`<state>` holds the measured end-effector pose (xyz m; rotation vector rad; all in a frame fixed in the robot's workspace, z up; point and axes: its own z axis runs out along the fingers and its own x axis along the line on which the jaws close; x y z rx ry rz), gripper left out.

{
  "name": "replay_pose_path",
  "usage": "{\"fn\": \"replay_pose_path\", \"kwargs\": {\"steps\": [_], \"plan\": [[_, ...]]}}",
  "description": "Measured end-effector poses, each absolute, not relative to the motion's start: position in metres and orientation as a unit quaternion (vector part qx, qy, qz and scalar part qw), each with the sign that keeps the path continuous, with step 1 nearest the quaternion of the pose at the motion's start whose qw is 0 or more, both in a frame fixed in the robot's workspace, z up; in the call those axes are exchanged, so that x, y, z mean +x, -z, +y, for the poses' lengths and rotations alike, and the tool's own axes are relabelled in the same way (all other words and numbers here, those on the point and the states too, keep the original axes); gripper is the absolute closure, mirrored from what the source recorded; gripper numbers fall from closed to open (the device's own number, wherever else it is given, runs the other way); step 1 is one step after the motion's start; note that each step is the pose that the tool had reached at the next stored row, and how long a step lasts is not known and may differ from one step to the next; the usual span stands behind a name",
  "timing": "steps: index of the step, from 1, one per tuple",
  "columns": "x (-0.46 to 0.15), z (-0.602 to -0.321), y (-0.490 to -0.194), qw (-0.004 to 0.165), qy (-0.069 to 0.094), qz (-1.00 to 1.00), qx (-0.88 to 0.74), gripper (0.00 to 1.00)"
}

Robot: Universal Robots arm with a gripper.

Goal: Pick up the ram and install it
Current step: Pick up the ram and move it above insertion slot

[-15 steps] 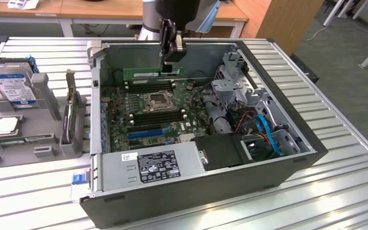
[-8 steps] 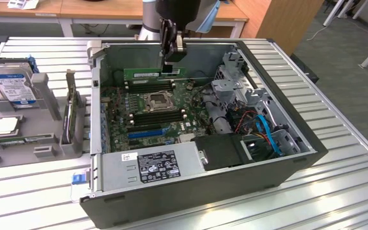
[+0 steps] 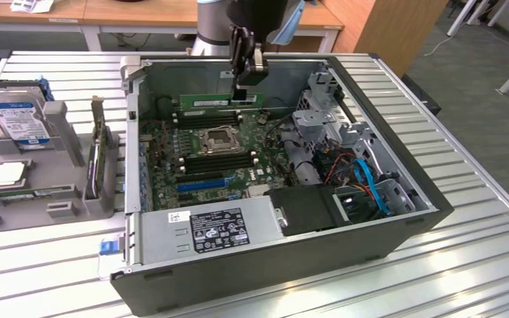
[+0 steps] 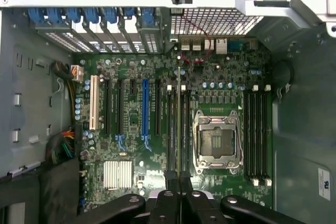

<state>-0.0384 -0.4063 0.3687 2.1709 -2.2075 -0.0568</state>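
Note:
My gripper point(image 3: 247, 78) is shut on the ram point(image 3: 219, 101), a long green stick held level inside the open computer case point(image 3: 396, 165). The stick hangs above the motherboard point(image 3: 236, 175), over the memory slots point(image 3: 206, 119) on the near side of the CPU socket point(image 3: 219, 139). In the wrist view the ram point(image 4: 178, 124) shows edge-on as a thin line running out from between the black fingers point(image 4: 171, 179). It lies along the dark memory slots point(image 4: 185, 129) between the blue slot point(image 4: 145, 106) and the CPU socket point(image 4: 217, 142).
A grey parts stand point(image 3: 60, 126) at the exterior view's left holds a hard drive point(image 3: 16, 116), a dark card point(image 3: 95, 156) and another green stick point(image 3: 34, 193). Inside the case are the power supply point(image 3: 210, 228), drive cage point(image 3: 325, 122) and blue cables point(image 3: 374, 189).

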Motion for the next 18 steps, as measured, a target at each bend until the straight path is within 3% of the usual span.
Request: {"fn": "replay_pose_path", "kwargs": {"steps": [18], "plan": [[-0.034, -0.406, -0.355, 0.022, 0.018, -0.713, 0.701, 0.88]]}}
